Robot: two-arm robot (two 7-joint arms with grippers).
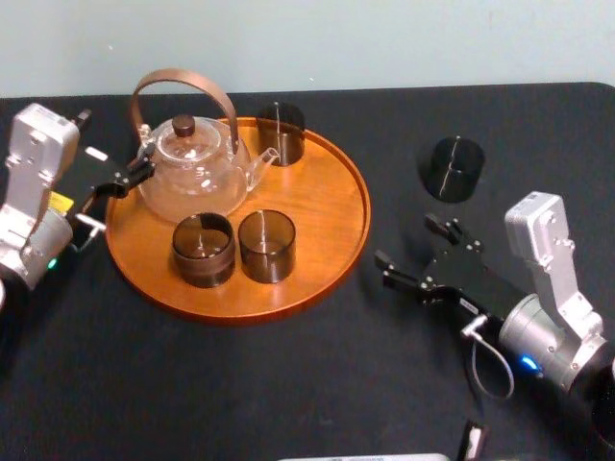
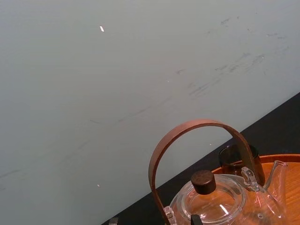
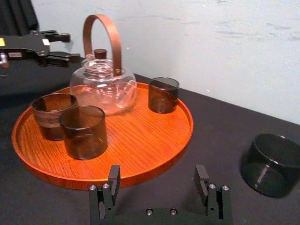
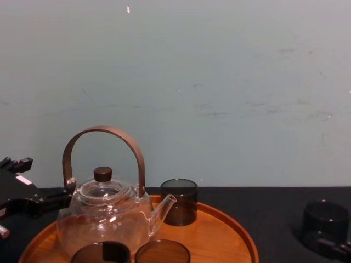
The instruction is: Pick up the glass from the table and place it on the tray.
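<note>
Right hand (image 1: 405, 245) is open and empty over the surface (image 1: 288, 384), between tray (image 1: 356, 211) and dark glass (image 1: 452, 168), which stands untouched off the tray's right; grasp, lift and placing all remain. Left hand (image 3: 74, 46) sits open beside the glass teapot (image 1: 192, 163).

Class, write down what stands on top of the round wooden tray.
On the tray stand a glass teapot and three dark glasses, two at the front, one at the back. The wood beneath them is bare. A fourth glass stands on the table.
</note>
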